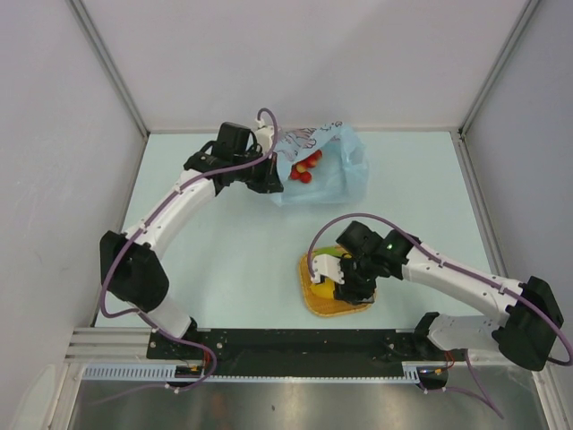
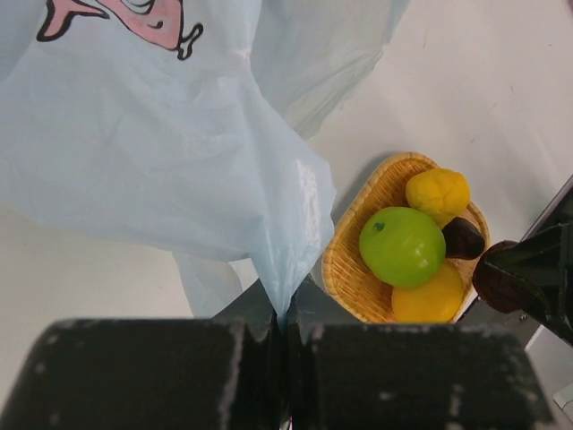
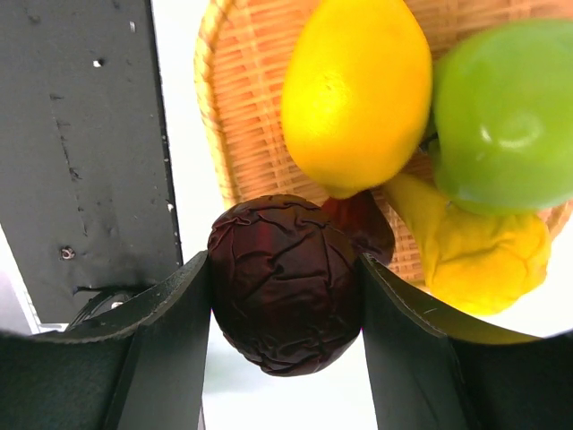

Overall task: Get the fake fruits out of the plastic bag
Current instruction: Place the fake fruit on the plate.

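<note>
The bench (image 1: 224, 260) carries two things. At its far middle is the bag (image 1: 336, 175), and nearer the arms' bases, well apart from it, is the tray (image 1: 313, 303).

The left arm (image 1: 179, 202) reaches to the bag's left side. Its jaws are together, pinching a fold of the thin blue film and holding it up off the bench.

The right arm (image 1: 448, 269) bends in over the tray, its jaws clamped on a wrinkled dark red fruit (image 3: 285, 282). That fruit hangs at the tray's rim, with the basket's hollow lying ahead of the jaws. A release here looks likely to land on the edge, so a small push forward seems wise first.

The tray already holds a green fruit (image 2: 403, 246), a lemon (image 3: 356, 90), a knobbly yellow one (image 3: 483, 251) and a small dark one (image 2: 463, 237).

Small red fruits (image 1: 304, 167) show inside the bag, just beside the left jaws and across the bench from the right ones. So the job looks about halfway, and the next reach for the right arm would be far and to the left.
</note>
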Motion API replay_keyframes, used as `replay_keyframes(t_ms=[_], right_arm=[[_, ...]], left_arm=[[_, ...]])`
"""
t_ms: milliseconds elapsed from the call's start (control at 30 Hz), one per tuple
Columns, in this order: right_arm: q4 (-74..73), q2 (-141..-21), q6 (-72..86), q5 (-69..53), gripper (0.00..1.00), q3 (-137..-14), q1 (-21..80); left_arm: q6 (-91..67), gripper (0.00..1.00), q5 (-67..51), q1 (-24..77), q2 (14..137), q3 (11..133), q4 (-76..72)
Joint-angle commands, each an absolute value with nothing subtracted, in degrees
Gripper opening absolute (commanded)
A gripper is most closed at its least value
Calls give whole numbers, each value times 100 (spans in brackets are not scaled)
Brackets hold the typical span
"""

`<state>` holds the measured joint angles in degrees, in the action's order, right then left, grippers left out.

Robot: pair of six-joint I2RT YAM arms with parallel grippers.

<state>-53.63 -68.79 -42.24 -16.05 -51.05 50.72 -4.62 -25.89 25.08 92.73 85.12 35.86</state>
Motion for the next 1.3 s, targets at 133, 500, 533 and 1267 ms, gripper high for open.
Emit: replay_keyframes(t_ms=[133,500,533,1267], right_arm=[[-4835,-6768,-4482,-1415,47,-4923,5704],[-4439,-6697,-4535,-985,64,-4491,5853],[-4412,-6671,-4509,-958,70,-4483,5871],[-2333,-7355,-1786,420,99,-7110,4765]], left_arm=[[-659,0,-2409,2496,8992,8578,3428],[-272,0,-2092,2505,8517,8315,3410],[-272,0,-2153,2505,8517,8288,3445],[-246,0,-2109,2496,7629,7093,3428]])
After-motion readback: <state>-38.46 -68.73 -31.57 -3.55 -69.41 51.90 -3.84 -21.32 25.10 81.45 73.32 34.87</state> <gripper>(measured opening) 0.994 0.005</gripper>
